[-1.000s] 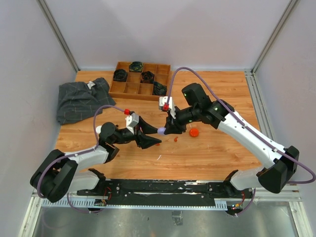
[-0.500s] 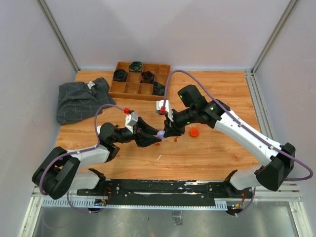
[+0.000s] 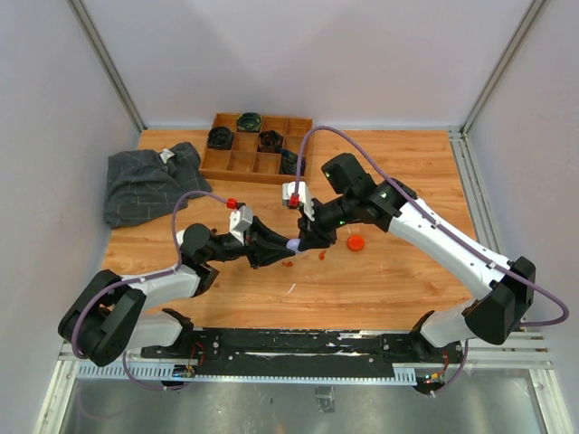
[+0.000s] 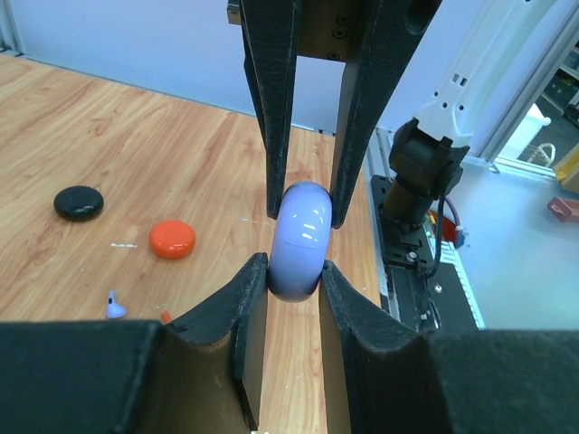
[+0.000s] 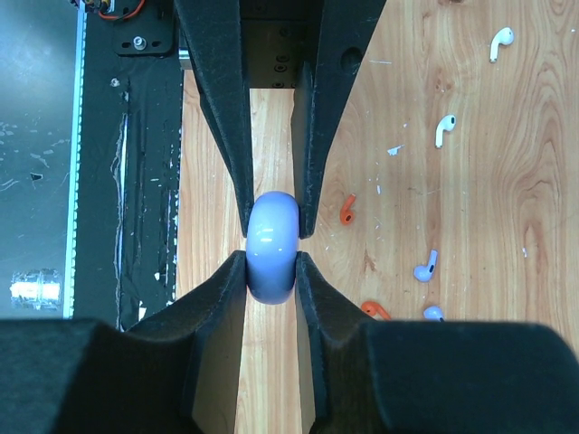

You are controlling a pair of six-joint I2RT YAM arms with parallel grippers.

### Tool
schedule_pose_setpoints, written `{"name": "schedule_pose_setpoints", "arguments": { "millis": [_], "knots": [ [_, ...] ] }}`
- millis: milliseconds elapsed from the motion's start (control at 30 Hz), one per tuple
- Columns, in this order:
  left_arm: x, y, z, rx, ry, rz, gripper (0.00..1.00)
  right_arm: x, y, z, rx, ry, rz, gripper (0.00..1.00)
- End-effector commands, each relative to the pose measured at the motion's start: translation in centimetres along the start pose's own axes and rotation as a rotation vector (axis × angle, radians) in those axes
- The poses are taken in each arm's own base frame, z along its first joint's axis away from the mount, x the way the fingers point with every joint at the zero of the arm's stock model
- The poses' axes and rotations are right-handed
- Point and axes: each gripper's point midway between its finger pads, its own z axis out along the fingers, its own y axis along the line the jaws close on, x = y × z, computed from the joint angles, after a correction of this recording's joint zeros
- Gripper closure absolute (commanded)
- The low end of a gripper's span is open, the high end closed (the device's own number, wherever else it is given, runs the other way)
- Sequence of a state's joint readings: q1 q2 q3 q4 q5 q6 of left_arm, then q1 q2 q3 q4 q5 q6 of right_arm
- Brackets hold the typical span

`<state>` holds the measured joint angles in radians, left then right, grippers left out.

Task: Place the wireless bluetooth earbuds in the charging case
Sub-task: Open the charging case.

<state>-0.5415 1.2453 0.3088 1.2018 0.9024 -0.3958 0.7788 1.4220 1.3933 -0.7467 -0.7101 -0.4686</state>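
Note:
A lilac round charging case hangs above the table between both grippers. In the left wrist view the case sits between my left gripper's fingertips, shut on its lower edge, while the right gripper's fingers pinch it from above. In the right wrist view my right gripper is shut on the same case. Loose earbuds lie on the wood: white, orange and lilac. Another lilac earbud shows in the left wrist view.
An orange case lies just right of the grippers, and a black case lies beyond it. A wooden compartment tray with dark items stands at the back. A grey cloth lies at the back left.
My left gripper has closed its jaws on the lilac case. The right arm shifted slightly left with the case.

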Motion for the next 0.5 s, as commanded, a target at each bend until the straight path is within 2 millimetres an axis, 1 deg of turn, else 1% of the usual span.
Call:
{"name": "schedule_pose_setpoints", "arguments": {
  "millis": [0,67,133,233,300,367,467],
  "knots": [
    [-1.29,-0.78,0.02,0.036,-0.024,0.061,0.92,-1.87,-0.27,0.17,0.01,-0.031,-0.033,0.95],
    [-1.39,-0.81,-0.13,0.027,-0.036,0.07,0.99,-2.16,-0.32,0.12,0.018,-0.042,-0.038,0.94],
    [-1.35,-1.01,-0.34,0.024,-0.047,0.071,1.0,-2.4,-0.25,0.04,0.02,-0.055,-0.047,0.95],
    [-1.17,-1.0,-0.46,0.017,-0.042,0.066,0.87,-2.55,-0.08,0.0,0.015,-0.061,-0.056,0.99],
    [-1.11,-1.07,-0.47,0.02,-0.039,0.064,0.8,-2.62,0.04,-0.01,0.008,-0.066,-0.062,0.99],
    [-1.06,-1.12,-0.46,0.023,-0.037,0.059,0.69,-2.67,0.13,0.03,0.005,-0.066,-0.068,0.99],
    [-1.08,-1.25,-0.47,0.03,-0.036,0.053,0.62,-2.69,0.28,0.09,0.0,-0.066,-0.072,0.99]
  ]
}}
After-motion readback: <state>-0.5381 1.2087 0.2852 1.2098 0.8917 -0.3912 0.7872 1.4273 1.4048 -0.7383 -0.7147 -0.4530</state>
